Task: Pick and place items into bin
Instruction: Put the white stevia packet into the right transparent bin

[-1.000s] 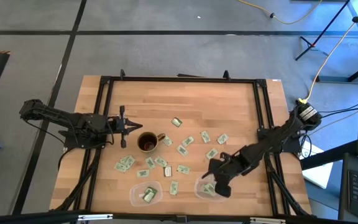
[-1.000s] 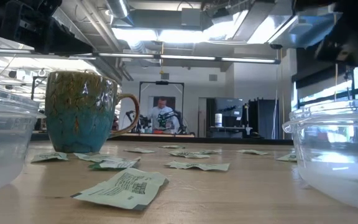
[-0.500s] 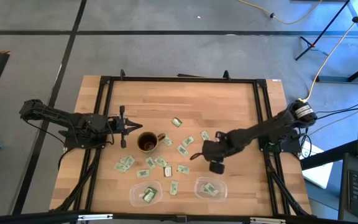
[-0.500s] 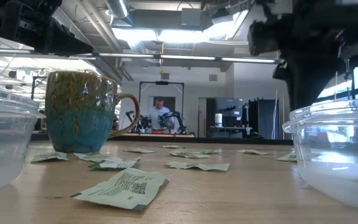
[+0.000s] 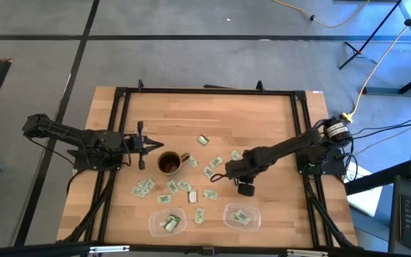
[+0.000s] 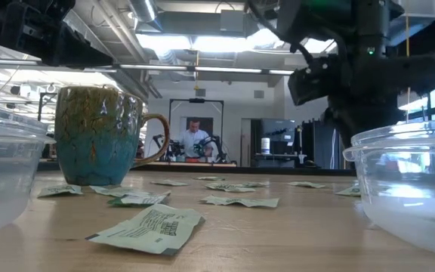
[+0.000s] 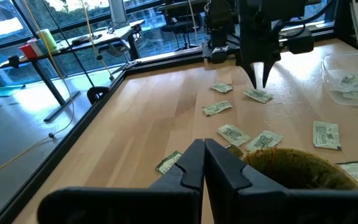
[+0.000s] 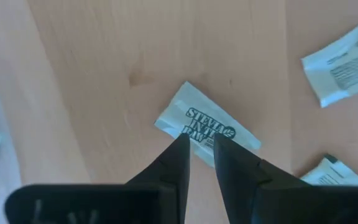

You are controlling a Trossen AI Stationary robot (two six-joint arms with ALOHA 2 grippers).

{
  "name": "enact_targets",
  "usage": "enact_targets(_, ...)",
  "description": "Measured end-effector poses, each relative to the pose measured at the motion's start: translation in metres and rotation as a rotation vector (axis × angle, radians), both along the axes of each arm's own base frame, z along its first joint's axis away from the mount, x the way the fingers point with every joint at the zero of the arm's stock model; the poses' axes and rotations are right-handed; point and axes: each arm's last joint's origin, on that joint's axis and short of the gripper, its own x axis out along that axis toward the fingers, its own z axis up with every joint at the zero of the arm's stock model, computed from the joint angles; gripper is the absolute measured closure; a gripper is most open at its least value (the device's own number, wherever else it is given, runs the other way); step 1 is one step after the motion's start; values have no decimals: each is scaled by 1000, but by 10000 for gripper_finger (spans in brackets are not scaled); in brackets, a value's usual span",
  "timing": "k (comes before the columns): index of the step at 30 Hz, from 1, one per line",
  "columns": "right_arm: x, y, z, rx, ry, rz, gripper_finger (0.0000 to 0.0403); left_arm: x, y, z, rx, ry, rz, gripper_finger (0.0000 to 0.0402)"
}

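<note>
Several small pale green and white packets [image 5: 203,140] lie flat and scattered on the wooden table around a brown mug [image 5: 170,163]. My right gripper [image 8: 201,142] points straight down at mid-table, just above one packet [image 8: 211,126]. Its fingers are open by a narrow gap with nothing between them. The left wrist view shows those fingertips [image 7: 261,79] a little above that packet [image 7: 258,95]. My left gripper [image 7: 204,157] is shut and level, waiting left of the mug. Two clear bins [image 5: 168,221] [image 5: 241,215] at the near edge hold a few packets.
The mug stands between the two grippers, its handle toward the right. More packets lie close around the right gripper [image 8: 340,59] [image 7: 216,109]. A black frame [image 5: 205,91] runs round the table. Bare wood lies at the far side of the table.
My right gripper has swung from above the right bin toward the far edge and the table's middle. It has come down and tipped to point straight down over a packet. The gap between its fingers has stayed the same.
</note>
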Motion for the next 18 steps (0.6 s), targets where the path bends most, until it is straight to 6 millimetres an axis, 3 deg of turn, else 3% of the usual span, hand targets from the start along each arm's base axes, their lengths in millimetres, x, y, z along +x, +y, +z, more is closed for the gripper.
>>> enact_targets(8,5,1,-19,-15,43,19,326,0,0,0,1,3,1,394)
enact_targets(18,7,1,-28,-67,64,11,326,0,0,-1,2,8,1,397)
